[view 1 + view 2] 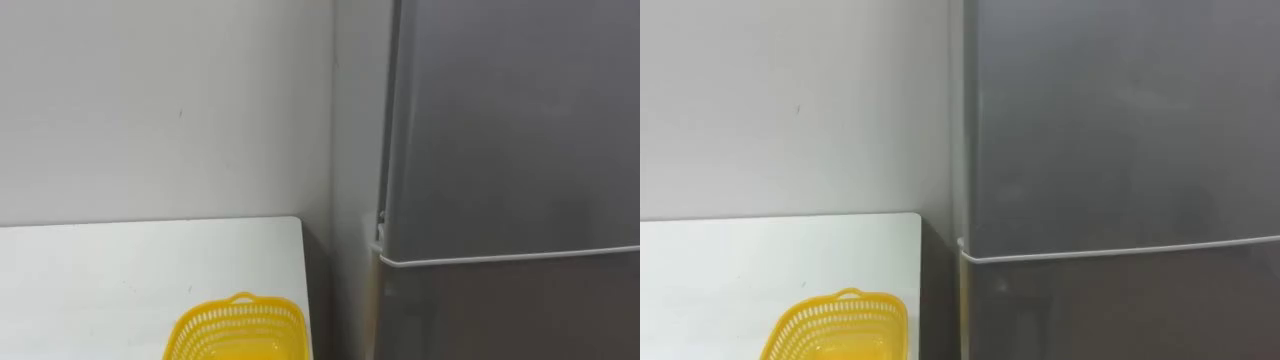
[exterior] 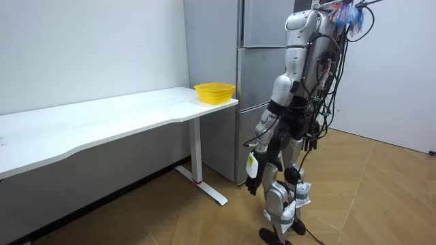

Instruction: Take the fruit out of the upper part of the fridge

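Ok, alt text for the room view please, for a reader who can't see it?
The humanoid robot stands upright, close before a tall grey three-door fridge, all doors shut. On the room view's left, a yellow plastic mesh basket sits at the fridge end of a long white table.

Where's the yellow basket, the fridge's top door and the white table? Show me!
yellow basket (image 1: pixel 270 306): left eye view, on its back rim.
upper fridge door (image 1: pixel 510 130): left eye view, middle of the door's grey front.
white table (image 1: pixel 120 270): left eye view, bare top left of the basket.
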Robot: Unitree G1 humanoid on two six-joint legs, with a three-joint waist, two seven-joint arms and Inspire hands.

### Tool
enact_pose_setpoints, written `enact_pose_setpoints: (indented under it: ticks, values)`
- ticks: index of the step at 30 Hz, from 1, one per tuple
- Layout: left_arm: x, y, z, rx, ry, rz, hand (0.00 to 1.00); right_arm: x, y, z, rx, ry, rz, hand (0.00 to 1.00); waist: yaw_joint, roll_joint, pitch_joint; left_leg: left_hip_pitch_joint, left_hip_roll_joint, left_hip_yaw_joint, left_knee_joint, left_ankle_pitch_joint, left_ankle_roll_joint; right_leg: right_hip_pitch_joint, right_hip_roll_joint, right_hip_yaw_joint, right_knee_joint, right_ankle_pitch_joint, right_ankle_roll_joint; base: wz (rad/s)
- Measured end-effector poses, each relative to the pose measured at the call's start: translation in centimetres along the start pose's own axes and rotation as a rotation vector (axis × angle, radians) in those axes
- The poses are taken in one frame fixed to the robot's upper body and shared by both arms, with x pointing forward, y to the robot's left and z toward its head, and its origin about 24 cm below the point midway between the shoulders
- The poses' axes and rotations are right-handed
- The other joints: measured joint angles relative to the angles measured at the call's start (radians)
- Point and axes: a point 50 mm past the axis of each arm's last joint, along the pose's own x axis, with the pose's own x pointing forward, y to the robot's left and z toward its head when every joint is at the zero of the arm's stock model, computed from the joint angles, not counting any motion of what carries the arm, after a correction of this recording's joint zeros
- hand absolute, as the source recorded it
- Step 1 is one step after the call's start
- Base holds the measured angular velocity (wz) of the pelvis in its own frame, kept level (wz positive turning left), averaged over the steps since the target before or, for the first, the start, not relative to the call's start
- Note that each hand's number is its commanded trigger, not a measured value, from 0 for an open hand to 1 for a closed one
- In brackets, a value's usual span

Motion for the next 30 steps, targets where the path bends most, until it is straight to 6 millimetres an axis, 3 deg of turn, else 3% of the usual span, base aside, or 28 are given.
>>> enact_pose_setpoints:
  ticks: [30]
  values:
    - [-0.01, 0.12, 0.1, 0.0, -0.004, 0.013, 0.0, 0.01, 0.05, -0.08, 0.001, 0.001, 0.001, 0.0, -0.001, -0.005, 0.0006, 0.008, 0.0, 0.002, -0.002, 0.0, 0.0, 0.0, 0.0, 0.002, -0.001, 0.0, 0.0, 0.0]
